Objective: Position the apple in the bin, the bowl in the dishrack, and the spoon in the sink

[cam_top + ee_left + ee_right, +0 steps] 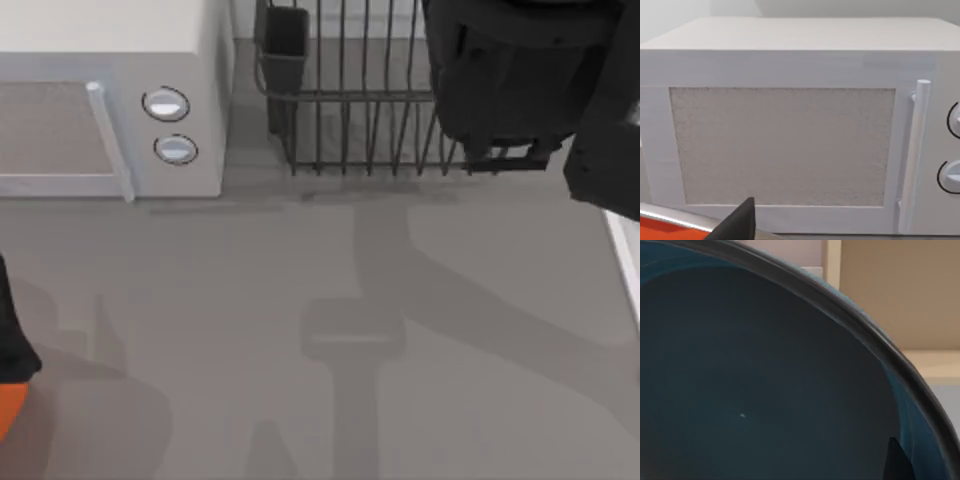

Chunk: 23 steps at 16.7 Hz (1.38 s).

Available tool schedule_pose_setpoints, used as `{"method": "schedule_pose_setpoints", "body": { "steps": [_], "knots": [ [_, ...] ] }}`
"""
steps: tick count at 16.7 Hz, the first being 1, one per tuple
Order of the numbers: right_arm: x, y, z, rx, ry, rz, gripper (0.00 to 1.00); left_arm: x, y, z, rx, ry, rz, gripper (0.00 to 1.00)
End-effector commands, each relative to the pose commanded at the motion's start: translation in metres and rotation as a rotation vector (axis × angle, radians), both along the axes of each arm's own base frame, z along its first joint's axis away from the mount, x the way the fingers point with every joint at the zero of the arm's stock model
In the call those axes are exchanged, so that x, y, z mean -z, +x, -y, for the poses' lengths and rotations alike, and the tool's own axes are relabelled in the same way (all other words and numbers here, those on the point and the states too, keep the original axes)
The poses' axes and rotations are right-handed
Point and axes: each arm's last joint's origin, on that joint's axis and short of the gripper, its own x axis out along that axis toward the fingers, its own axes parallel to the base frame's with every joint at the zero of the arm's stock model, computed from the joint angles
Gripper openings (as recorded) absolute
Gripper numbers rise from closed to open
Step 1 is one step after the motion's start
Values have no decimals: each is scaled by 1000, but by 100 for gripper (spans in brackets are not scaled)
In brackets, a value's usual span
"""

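The right arm (520, 80) hung over the far right of the desk (330, 300), its dark bulk above the right end of the dishrack (350, 100). In the right wrist view the teal inside of the bowl (755, 380) and its dark rim sat close against the camera, with a dark sliver of a fingertip (897, 460) at the rim. From that I judged the right hand to be grasping the bowl by its rim and carrying it above or near the rack, though its fingers themselves were mostly hidden. Whether the bowl already rested among the bars could not be told; it seemed not yet released.

The left arm (12, 380) sat at the left edge of the desk, parked, and its wrist camera faced the door of the white microwave (790, 145). A dark fingertip (740, 220) showed low in that view; whether that hand was released or clenched I cannot tell.

The cutlery cup (285, 45) stood at the rack's left corner. A pale strip at the right edge of the top view may have been the sink's rim (625, 260), but that was uncertain.

As a judgement, the bowl step was under way and close to its end, while the apple and spoon steps could not be confirmed either way.
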Motion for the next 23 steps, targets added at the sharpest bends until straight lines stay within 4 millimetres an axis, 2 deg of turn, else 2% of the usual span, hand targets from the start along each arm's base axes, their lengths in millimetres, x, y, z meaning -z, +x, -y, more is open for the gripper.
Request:
{"method": "schedule_pose_setpoints", "body": {
  "steps": [3, 6, 9, 12, 14, 18, 23],
  "knots": [
    [32, 39, -17, 3, -4, -4, 0, 0, 0, 0, 0, 0, 0, 100],
    [83, 94, -26, 5, 0, 0, 0, 0, 0, 0, 0, 0, 0, 100],
    [138, 145, -17, 1, 9, 11, 0, 0, 0, 0, 0, 0, 0, 100],
    [179, 178, 1, -2, 5, 7, 0, 0, 0, 0, 0, 0, 0, 100],
    [190, 186, 8, -3, 4, 4, 0, 0, 0, 0, 0, 0, 0, 100],
    [191, 187, 8, -3, 4, 4, 0, 0, 0, 0, 0, 0, 0, 100],
    [191, 187, 8, -3, 4, 4, 38, 0, 0, 0, 0, 0, 0, 100]
  ]
}}
